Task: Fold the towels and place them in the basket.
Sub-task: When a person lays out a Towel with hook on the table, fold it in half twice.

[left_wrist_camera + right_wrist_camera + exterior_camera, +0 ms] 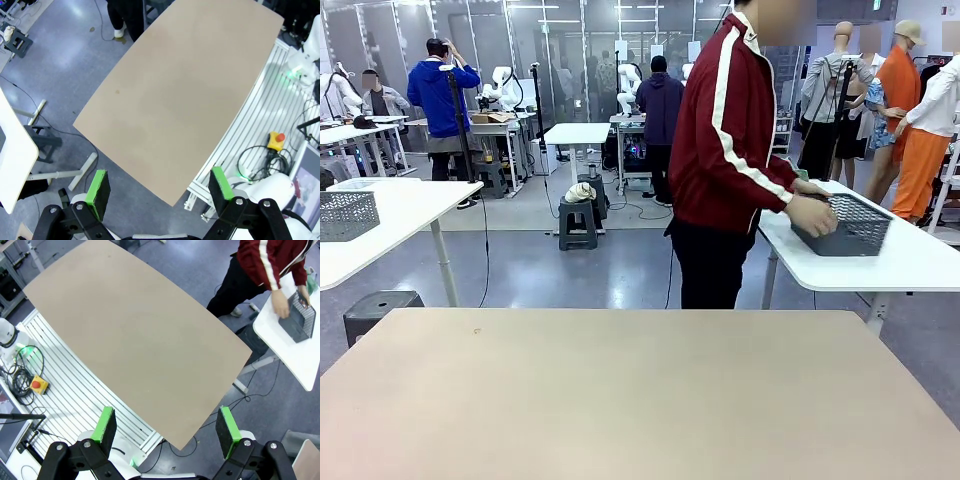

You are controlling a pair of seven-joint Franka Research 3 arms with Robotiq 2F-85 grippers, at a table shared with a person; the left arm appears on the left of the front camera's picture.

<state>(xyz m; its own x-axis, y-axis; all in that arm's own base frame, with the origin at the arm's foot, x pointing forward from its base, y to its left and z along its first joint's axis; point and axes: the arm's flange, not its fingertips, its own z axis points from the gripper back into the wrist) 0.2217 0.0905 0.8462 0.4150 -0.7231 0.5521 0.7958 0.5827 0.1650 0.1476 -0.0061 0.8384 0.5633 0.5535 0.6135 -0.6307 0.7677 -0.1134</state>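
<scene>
The dark grey lattice basket (pixel 857 226) stands on a white side table (pixel 910 262) at the right. A person in a red jacket (pixel 725 130) has both hands on it. In the right wrist view the basket (pixel 299 319) lies at the far right under the person's hand. A sliver of sea-green (pixel 801 173) shows by the person's wrist, too small to tell whether it is a towel. My left gripper (pixel 158 186) hangs open high above the tan table (pixel 185 90), holding nothing. My right gripper (pixel 165 424) is open and bare too, over the table's near edge.
The tan table (pixel 640 390) in front of me is bare. A second grey basket (pixel 345 214) sits on a white table at the left. A yellow stop-button box (pixel 275 140) and cables lie on the slatted base.
</scene>
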